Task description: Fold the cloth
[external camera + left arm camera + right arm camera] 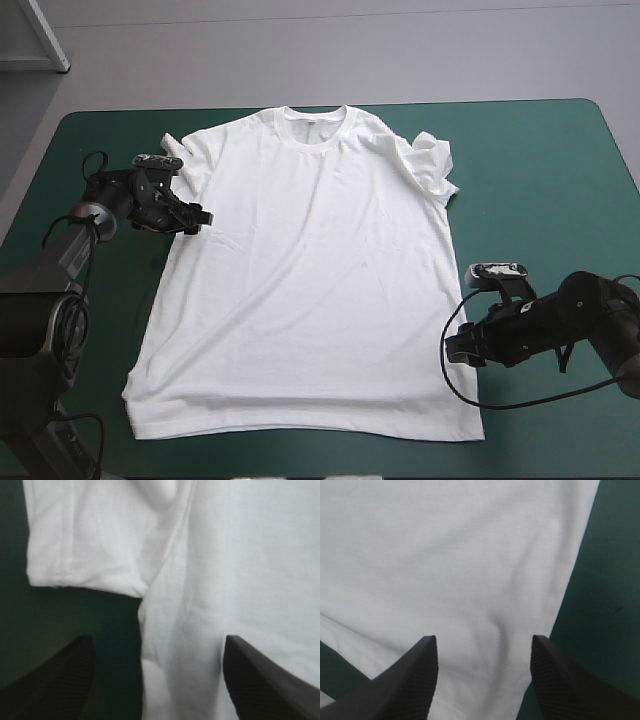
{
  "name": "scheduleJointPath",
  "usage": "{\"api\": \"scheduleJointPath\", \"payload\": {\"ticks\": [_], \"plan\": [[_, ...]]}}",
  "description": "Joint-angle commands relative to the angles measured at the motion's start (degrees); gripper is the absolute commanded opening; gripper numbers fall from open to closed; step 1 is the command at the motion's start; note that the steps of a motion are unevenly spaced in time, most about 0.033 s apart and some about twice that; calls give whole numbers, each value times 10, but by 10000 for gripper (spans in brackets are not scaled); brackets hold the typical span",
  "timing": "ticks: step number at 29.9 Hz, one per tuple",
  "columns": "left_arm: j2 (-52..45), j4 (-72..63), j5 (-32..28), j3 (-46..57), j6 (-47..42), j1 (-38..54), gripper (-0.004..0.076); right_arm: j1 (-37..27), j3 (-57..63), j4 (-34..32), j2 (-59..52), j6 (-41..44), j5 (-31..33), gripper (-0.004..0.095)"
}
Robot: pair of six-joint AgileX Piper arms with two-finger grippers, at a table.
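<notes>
White short-sleeved T-shirt (pixel 310 280) lay flat on the teal-green surface (pixel 540 180), collar toward the far edge. Both released, the left tool (pixel 193 220) straddled its side edge under the sleeve, and the right tool (pixel 458 348) straddled the opposite edge near the hem.

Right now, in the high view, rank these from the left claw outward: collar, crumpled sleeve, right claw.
From the left claw:
1. Collar, far middle.
2. Crumpled sleeve, far right.
3. Right claw, near right.
</notes>
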Motion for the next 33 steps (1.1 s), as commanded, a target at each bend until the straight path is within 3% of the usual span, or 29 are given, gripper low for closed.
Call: {"api": "scheduleJointPath", "payload": {"ticks": [1,10,19,23,33], "plan": [[-10,-29,-13,-21,-5,-1,517,-2,-11,12,-13,-2,-23,536],[13,-82,-7,-21,-4,-2,376,-2,-73,-14,4,16,-128,536],[33,-76,-2,-21,-3,-2,102,-2,-245,-41,145,26,-137,536],[49,-76,-5,-21,8,-2,18,-2,-310,-41,219,28,-148,536],[66,-78,8,-21,13,-2,19,-2,-403,-40,372,31,-160,536]]}}
